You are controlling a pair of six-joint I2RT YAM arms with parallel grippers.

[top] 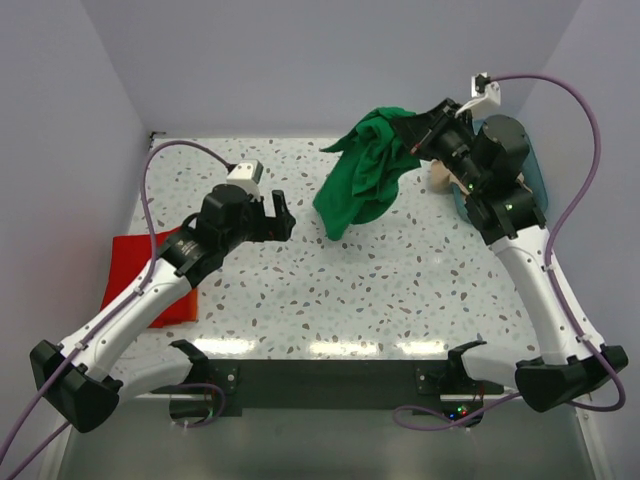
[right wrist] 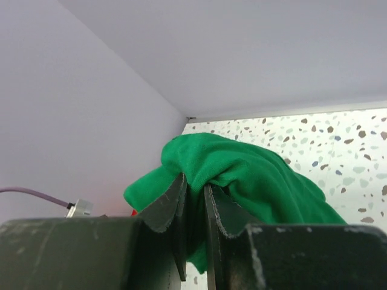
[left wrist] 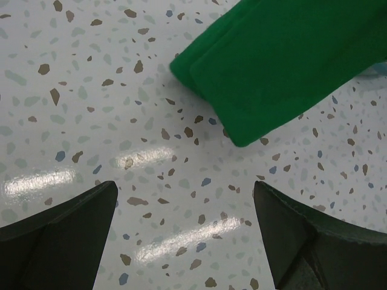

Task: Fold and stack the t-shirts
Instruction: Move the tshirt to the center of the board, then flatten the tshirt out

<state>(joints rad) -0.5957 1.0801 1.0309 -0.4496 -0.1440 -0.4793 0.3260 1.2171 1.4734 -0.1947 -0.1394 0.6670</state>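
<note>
R end effector (top: 412, 135), jaws nearly closed, pinches a bright green cloth t-shirt (top: 365, 175), bunched and lifted over the speckled worktop (top: 400, 290), far side. L end effector (top: 281, 215) gapes wide, empty, near the shirt's hanging tip. Red cloth t-shirt (top: 135, 270) lies at the left edge.

text: none readable | labels: none | numbers: none

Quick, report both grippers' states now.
Left gripper: open, holding nothing.
Right gripper: shut on the green t-shirt, lifted above the table.
</note>
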